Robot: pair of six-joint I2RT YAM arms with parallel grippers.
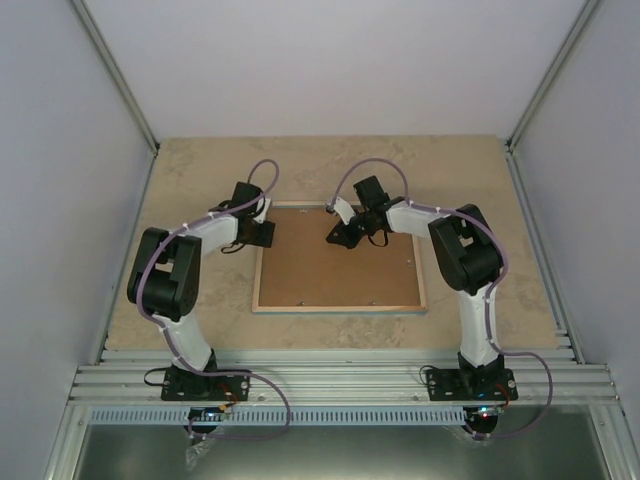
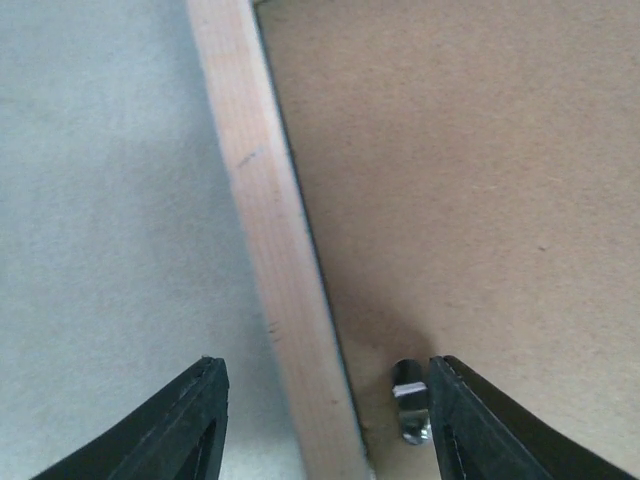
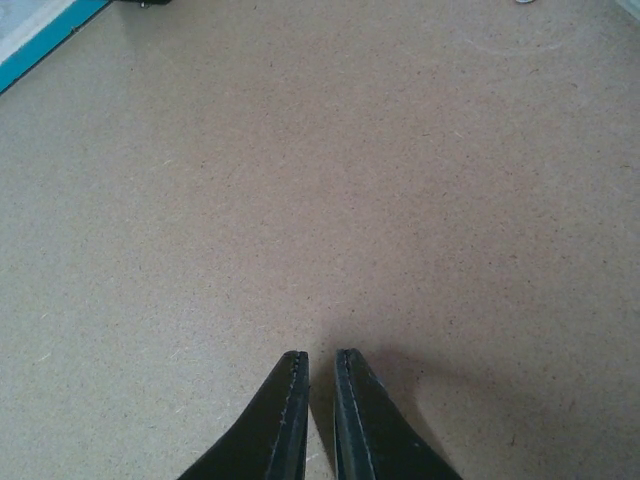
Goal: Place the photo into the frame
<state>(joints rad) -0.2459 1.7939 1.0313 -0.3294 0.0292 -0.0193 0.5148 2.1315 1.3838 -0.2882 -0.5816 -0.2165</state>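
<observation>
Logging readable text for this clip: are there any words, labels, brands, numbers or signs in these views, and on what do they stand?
None can be read in any view.
The backing panel is plain brown board.
The frame shows bare pale wood with no print.
The metal clip has no marking that can be made out.
The table carries no label or sign.

Overhead view looks down on the whole frame; both wrist views sit close above its back.

The frame lies face down, front hidden; the backing panel covers its inside
</observation>
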